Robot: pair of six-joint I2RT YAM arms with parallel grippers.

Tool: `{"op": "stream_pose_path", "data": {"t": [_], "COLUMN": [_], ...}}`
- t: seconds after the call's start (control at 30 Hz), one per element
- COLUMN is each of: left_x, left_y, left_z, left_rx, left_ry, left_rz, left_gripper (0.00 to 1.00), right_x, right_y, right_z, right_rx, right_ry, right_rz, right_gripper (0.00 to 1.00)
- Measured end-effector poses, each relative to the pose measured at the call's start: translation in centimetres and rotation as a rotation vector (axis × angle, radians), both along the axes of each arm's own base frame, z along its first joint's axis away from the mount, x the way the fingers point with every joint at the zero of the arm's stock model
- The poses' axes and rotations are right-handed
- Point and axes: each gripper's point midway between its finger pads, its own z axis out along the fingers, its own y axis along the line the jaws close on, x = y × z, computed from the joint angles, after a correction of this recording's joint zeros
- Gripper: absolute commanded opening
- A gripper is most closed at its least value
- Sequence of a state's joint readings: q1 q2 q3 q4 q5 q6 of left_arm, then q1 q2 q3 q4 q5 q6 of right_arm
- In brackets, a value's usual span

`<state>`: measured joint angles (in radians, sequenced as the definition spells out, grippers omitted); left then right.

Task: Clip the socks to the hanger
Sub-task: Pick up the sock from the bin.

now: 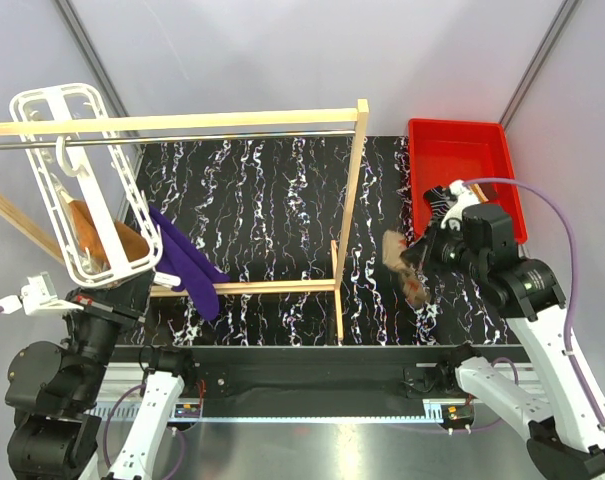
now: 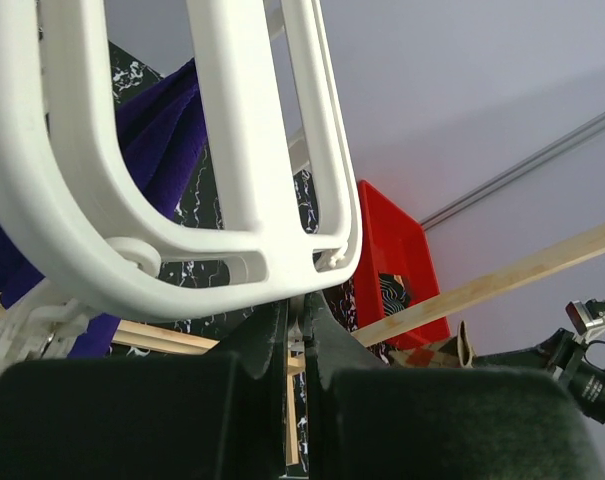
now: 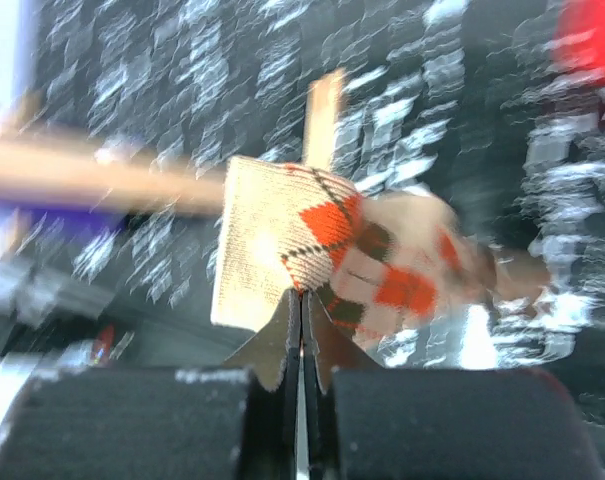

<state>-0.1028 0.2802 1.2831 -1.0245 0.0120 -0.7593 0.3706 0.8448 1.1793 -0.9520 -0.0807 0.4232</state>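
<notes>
Tabletop (image 1: 262, 200): sock (image 3: 322, 240) in right gripper (image 3: 300, 302)

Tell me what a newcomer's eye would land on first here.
The big white hanger stands out first, hooked on the rod at far left. Its lower edge is pinched by the left gripper, and a purple sock is beside it. At right, the right gripper holds an orange-and-cream sock over the black marbled table, just in front of a bright red bin.
</notes>
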Motion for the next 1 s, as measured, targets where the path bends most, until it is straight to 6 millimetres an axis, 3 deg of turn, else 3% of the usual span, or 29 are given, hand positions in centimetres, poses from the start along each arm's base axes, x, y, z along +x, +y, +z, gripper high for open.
{"op": "stream_pose_path", "data": {"t": [0.13, 0.3, 0.5, 0.63, 0.83, 1.0], "left_x": [0.1, -0.1, 0.0, 0.0, 0.1, 0.1], "left_y": [-0.1, -0.1, -0.1, -0.1, -0.3, -0.4], "left_z": [-0.1, -0.1, -0.1, -0.1, -0.3, -0.1], "left_rx": [-0.002, -0.003, -0.011, -0.018, -0.037, -0.047], "left_ry": [-0.002, -0.007, -0.007, -0.005, -0.004, -0.007], "left_rz": [-0.003, -0.003, -0.004, -0.003, -0.009, -0.015], "left_gripper": [0.00, 0.00, 0.00, 0.00, 0.00, 0.00], "right_x": [-4.3, -10.1, -14.8, -17.0, -13.7, -11.6], "right_y": [4.3, 8.0, 13.0, 18.0, 25.4, 30.9], "right_z": [0.0, 0.5, 3.0, 2.4, 0.2, 2.6], "right_rx": [0.139, 0.282, 0.383, 0.352, 0.240, 0.221], "right_ry": [0.066, 0.132, 0.102, 0.110, 0.045, -0.085], "right_rz": [0.264, 0.556, 0.850, 0.980, 0.874, 0.773], "right_gripper": [0.00, 0.00, 0.00, 0.00, 0.00, 0.00]}}
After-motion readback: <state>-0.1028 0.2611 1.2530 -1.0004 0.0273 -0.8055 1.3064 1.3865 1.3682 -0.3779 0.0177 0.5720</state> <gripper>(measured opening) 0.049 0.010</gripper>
